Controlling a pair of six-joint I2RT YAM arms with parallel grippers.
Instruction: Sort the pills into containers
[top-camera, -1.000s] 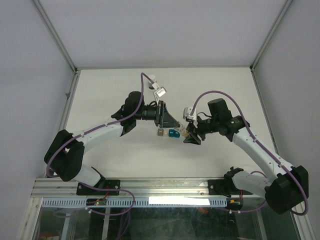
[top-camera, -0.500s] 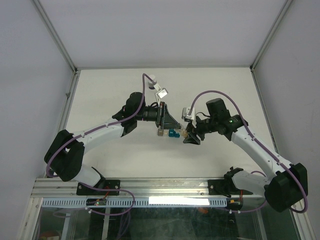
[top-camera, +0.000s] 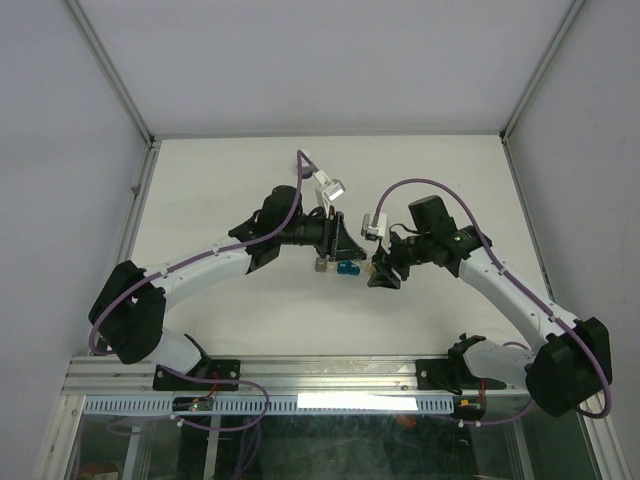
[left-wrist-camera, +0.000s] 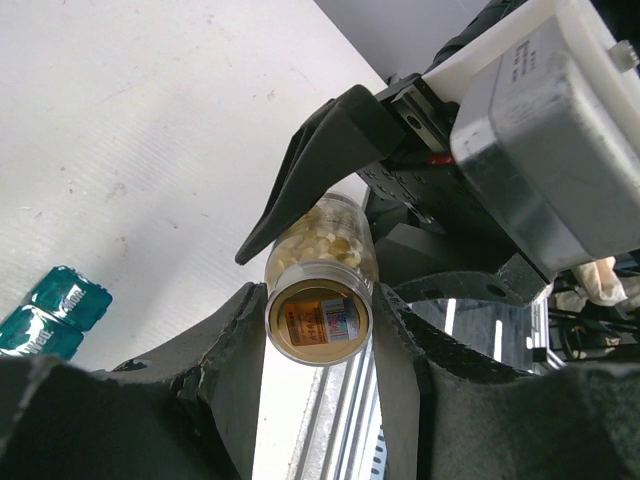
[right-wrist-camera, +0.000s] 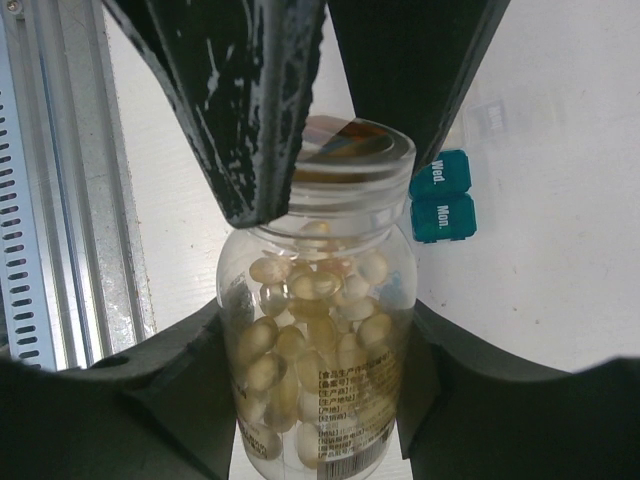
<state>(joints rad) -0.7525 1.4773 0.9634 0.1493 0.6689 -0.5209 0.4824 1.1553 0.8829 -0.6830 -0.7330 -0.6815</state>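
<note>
Pills (right-wrist-camera: 300, 290) in vial (right-wrist-camera: 330, 420), cap (right-wrist-camera: 350, 150) toward left hand (left-wrist-camera: 320, 318) — pinching it; right hand (right-wrist-camera: 316, 325) clasps body.

A clear round plastic bottle (right-wrist-camera: 318, 400) sat clamped between the black fingers (right-wrist-camera: 150, 400) of the right gripper (right-wrist-camera: 318, 370). Pale tan oval pills (right-wrist-camera: 310, 300) filled it to the shoulder. Two black fingers (right-wrist-camera: 240, 110) of the left gripper (right-wrist-camera: 345, 185) flanked its wide lid (right-wrist-camera: 350, 160). Just right of the lid, a teal two-cell plastic box (right-wrist-camera: 440, 197) lettered "Wed." and "Mon." lay on the white surface (right-wrist-camera: 560, 200). A grey metal rail (right-wrist-camera: 50, 180) ran down the left edge.
</note>
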